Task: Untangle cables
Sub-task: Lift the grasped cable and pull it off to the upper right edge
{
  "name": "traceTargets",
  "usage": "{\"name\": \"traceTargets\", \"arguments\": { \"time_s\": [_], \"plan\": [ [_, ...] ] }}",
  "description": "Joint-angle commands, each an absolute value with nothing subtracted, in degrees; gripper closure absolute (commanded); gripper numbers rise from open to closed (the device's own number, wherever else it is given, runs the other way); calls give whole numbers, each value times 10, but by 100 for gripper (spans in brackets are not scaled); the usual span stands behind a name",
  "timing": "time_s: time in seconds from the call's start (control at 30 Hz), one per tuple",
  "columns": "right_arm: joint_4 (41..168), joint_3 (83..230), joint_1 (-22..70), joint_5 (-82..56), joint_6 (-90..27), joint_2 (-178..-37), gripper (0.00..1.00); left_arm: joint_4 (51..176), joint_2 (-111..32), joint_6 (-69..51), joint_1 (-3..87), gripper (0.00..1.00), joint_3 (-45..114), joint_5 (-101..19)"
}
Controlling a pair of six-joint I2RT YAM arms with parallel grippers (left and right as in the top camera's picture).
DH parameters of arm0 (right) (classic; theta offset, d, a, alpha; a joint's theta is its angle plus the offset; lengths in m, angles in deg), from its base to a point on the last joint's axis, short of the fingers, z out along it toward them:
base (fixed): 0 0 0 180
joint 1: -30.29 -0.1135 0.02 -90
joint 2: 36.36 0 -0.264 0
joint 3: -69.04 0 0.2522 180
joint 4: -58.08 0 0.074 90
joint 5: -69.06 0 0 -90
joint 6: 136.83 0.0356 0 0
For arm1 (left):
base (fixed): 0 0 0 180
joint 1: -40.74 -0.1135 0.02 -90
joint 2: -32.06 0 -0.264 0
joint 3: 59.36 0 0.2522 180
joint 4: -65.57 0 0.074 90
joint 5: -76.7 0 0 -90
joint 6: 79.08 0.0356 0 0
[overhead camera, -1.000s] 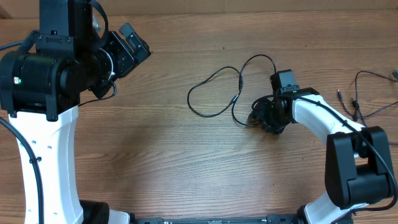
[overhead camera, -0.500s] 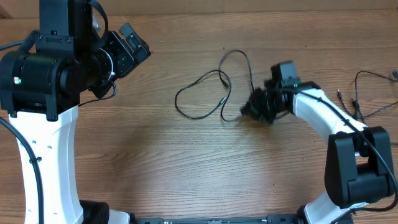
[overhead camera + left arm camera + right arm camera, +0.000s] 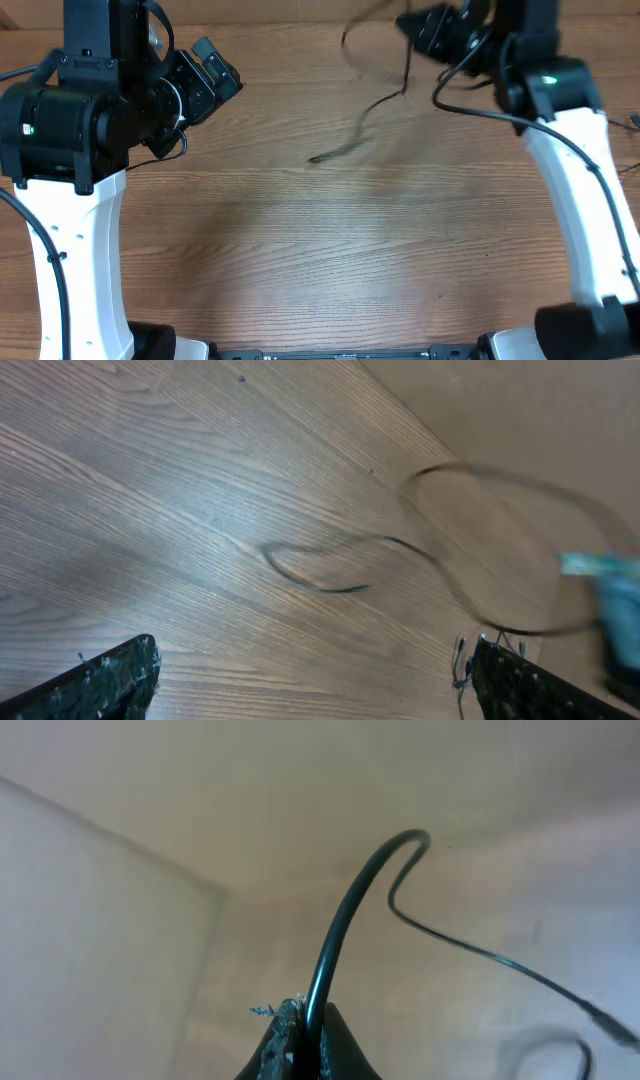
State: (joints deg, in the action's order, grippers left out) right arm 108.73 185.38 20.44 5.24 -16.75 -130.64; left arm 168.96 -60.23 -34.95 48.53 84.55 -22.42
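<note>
Right now the right gripper (image 3: pixel 307 1022) has its two fingers pressed together on a thin black cable (image 3: pixel 345 920). The tips meet at the bottom of the right wrist view with the wire pinched between them. From that pinch the cable rises in a smooth arc, bends over sharply at the top and trails away down to the right, where it blurs.

Seen from overhead, this gripper sits high at the far edge of the table (image 3: pixel 330 260), right of centre, and the cable hangs from it as a smeared loop. One strand runs down and to the left, ending in a plug end (image 3: pixel 315 158) near the middle of the table. Whether that end touches the wood I cannot tell. The right arm (image 3: pixel 560 110) reaches up from the near right corner.

The left gripper (image 3: pixel 215 62) is spread wide and holds nothing. In its own wrist view the fingers (image 3: pixel 110 678) stand at the two lower corners with bare wood between them. It hovers above the far left part of the table, well apart from the cable, which shows ahead of it in that view as a faint, blurred loop. The left arm (image 3: pixel 70 130) fills the left side of the overhead view.
</note>
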Motion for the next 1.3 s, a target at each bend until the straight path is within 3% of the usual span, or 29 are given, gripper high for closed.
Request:
{"name": "traceTargets", "arguments": {
  "time_s": [0.0,0.23,0.5,1.27],
  "plan": [
    [1086,1900,202,-79,-206,-1279,96,1689,-605,-336,486,0,850,-217],
    [1081,1910,202,-210,-207,-1278,96,1689,-605,-336,486,0,850,-217],
    [1066,1910,236,-345,-292,-1279,96,1689,-605,-336,486,0,850,-217],
    [1035,1908,550,-327,-323,-1445,96,1690,-605,-336,487,0,850,-217]
  ]
}}
